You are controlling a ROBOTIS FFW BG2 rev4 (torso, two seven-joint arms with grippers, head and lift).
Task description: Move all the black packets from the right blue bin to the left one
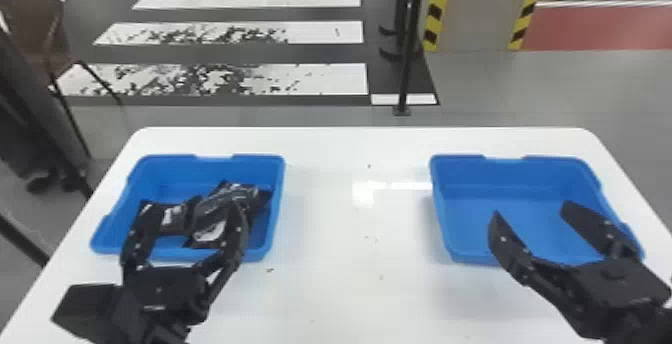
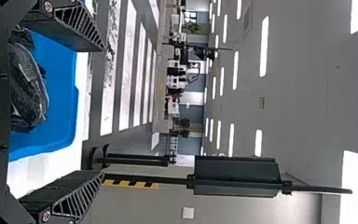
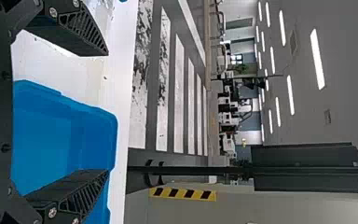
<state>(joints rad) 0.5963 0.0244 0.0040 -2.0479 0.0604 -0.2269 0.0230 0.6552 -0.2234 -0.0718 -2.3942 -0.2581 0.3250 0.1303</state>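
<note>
My left gripper (image 1: 192, 218) stands open above the front part of the left blue bin (image 1: 175, 165). Several black packets (image 1: 220, 213) lie heaped in that bin, partly behind its fingers. Over the right blue bin (image 1: 505, 168), whose visible floor is bare, my right gripper (image 1: 532, 213) is open with nothing between its fingers. In the left wrist view the left gripper (image 2: 103, 112) has its fingers wide apart, with a black packet (image 2: 28, 86) in the bin beyond. The right wrist view shows the right gripper (image 3: 107, 112) spread near the right bin (image 3: 65, 130).
Both bins stand on a white table (image 1: 350, 268), with a wide stretch of tabletop between them. Behind the table's far edge a black pole (image 1: 407, 68) rises from the floor. A chair (image 1: 37, 33) stands at the far left.
</note>
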